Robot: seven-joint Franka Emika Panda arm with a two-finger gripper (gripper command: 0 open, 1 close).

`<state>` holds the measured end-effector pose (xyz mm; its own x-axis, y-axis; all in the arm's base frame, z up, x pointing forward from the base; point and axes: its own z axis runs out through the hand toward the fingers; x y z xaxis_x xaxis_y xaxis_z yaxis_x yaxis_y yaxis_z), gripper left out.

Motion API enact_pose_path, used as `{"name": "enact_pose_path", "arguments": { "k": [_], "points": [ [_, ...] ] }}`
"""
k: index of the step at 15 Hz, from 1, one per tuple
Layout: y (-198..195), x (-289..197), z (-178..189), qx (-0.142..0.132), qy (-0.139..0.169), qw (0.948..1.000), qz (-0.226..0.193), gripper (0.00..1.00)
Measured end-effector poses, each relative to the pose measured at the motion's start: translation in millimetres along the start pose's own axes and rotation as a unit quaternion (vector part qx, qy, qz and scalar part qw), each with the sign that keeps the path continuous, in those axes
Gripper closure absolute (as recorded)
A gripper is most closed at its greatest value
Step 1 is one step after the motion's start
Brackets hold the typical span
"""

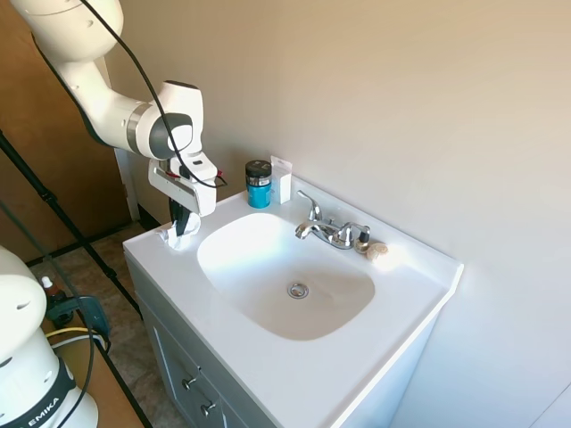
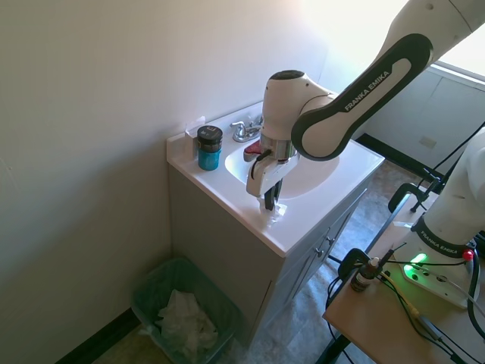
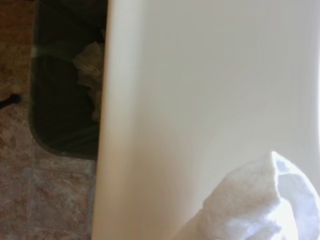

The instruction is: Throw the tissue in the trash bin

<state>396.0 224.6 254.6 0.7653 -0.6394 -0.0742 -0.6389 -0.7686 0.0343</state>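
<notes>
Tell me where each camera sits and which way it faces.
First exterior: high off the vanity's front corner, facing the wall; arm enters from the left, gripper down at the tissue.
Second exterior: high by the side wall, facing across the sink; arm enters from the right; bin on the floor.
Wrist: looks straight down past the counter edge; tissue close up, no fingers.
Shared: tissue in all three; bin in second exterior and wrist.

White vanity top (image 3: pixel 200 100), glossy, fills most of view. Crumpled white tissue (image 3: pixel 250 205) lies over it, soft folds, blurred. Past vanity edge: dark trash bin (image 3: pixel 60 115) on tile floor (image 3: pixel 45 200), pale wadded paper (image 3: pixel 90 67) inside.
</notes>
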Motion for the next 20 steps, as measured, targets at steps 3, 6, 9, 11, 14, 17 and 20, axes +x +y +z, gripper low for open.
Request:
{"name": "enact_pose_path", "arguments": {
  "k": [3, 6, 9, 11, 14, 17, 20],
  "points": [
    [-32.0, -23.0, -32.1, 0.016, 0.039, 0.999, -0.016, 1.0],
    [-74.2, -48.7, -57.4, 0.027, 0.063, 0.9971, -0.034, 1.0],
    [-117.4, -60.9, -37.5, 0.024, 0.059, 0.997, -0.045, 1.0],
    [-145.1, -73.6, -11.5, 0.015, 0.05, 0.9971, -0.054, 1.0],
    [-174.7, -82.4, 28.5, -0.011, 0.058, 0.9971, -0.049, 0.0],
    [-190.5, -75.8, 56.5, -0.027, 0.056, 0.9972, -0.04, 0.0],
    [-197.8, -72.0, 61.8, -0.032, 0.055, 0.9973, -0.036, 0.0]
  ]
}}
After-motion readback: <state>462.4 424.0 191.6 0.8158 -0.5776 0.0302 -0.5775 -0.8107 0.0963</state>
